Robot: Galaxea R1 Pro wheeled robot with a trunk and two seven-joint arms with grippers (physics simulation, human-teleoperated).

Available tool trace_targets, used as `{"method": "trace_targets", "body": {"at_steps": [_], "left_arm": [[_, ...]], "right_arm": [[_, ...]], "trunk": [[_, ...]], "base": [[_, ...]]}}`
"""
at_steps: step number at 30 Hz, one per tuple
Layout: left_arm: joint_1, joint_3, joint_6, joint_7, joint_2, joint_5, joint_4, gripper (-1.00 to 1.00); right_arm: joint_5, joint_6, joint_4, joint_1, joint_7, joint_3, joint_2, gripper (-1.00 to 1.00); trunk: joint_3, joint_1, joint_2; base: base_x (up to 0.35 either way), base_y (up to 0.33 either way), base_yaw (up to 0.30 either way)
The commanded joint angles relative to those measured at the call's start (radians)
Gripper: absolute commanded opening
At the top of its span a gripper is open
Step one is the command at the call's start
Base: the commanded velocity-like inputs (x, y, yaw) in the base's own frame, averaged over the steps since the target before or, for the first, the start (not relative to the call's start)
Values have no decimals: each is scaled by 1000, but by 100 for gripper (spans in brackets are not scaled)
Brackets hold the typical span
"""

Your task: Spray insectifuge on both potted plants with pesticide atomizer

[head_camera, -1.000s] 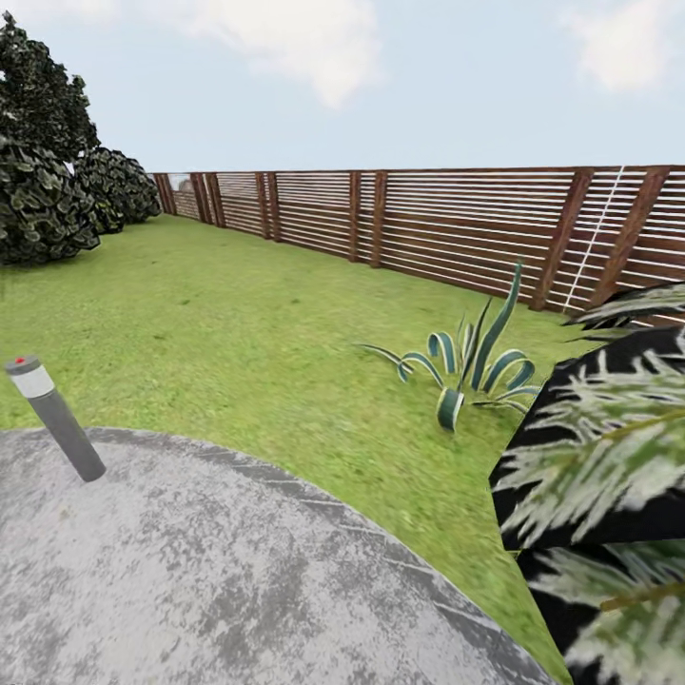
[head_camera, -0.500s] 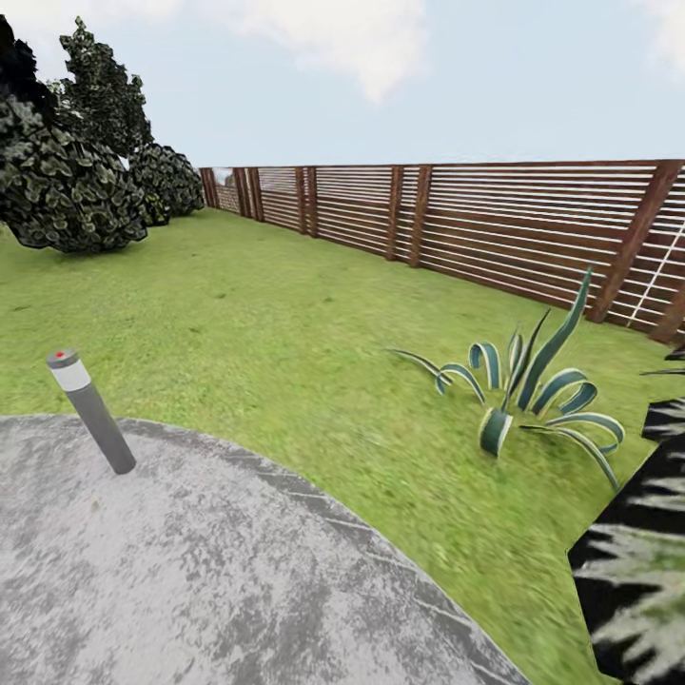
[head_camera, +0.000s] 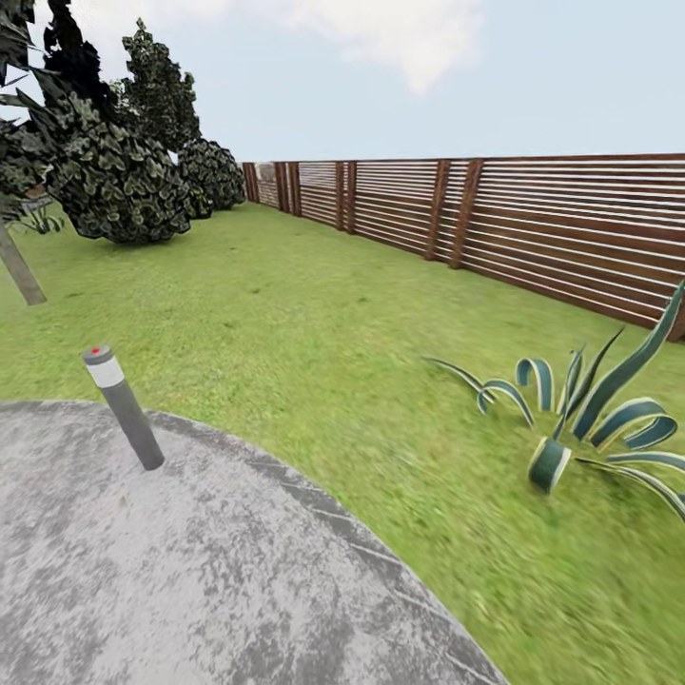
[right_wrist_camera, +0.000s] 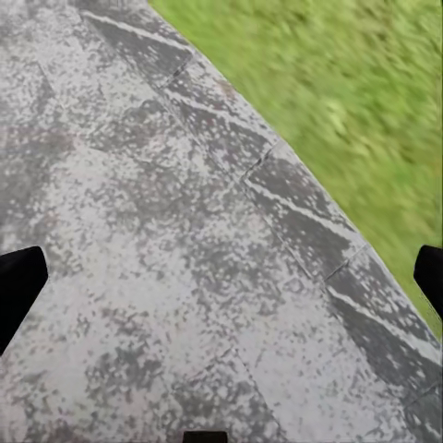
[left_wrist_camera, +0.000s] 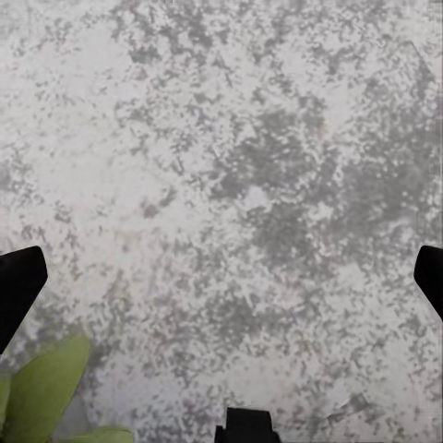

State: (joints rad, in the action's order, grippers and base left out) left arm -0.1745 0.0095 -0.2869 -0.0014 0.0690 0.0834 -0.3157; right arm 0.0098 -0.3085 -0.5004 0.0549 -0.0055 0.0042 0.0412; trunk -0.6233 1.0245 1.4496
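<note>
One potted plant (head_camera: 580, 409) stood on the lawn (head_camera: 314, 314) beside the round grey patio (head_camera: 190, 571); both grippers hung over paving, jaws released, grasping nothing.

Short grey bollard light (head_camera: 122, 405), white band and red dot at its top, leaning, standing at the edge of the paving. Striped agave-like plant (head_camera: 580, 404) with long curling green-and-white leaves, on the grass near the fence, well apart from the bollard. Dark leafy trees and bushes (head_camera: 114, 162) grouped at the far left. Pale blue sky with white cloud (head_camera: 409, 33) above.
</note>
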Motion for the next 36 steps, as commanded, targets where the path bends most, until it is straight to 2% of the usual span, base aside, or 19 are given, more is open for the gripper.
{"method": "trace_targets", "body": {"at_steps": [1,15,36], "left_arm": [[-1,-2,-3,0,0,9,1,100],[-1,-2,-3,0,1,9,1,100],[-1,-3,-3,0,1,8,1,100]], "right_arm": [[1,-3,0,0,-1,0,0,100],[1,-3,0,0,0,0,0,100],[1,-3,0,0,1,0,0,100]], "trunk": [[-2,1,0],[-14,1,0],[-33,1,0]], "base": [[339,-14,235],[339,-87,235],[340,-6,224]]}}
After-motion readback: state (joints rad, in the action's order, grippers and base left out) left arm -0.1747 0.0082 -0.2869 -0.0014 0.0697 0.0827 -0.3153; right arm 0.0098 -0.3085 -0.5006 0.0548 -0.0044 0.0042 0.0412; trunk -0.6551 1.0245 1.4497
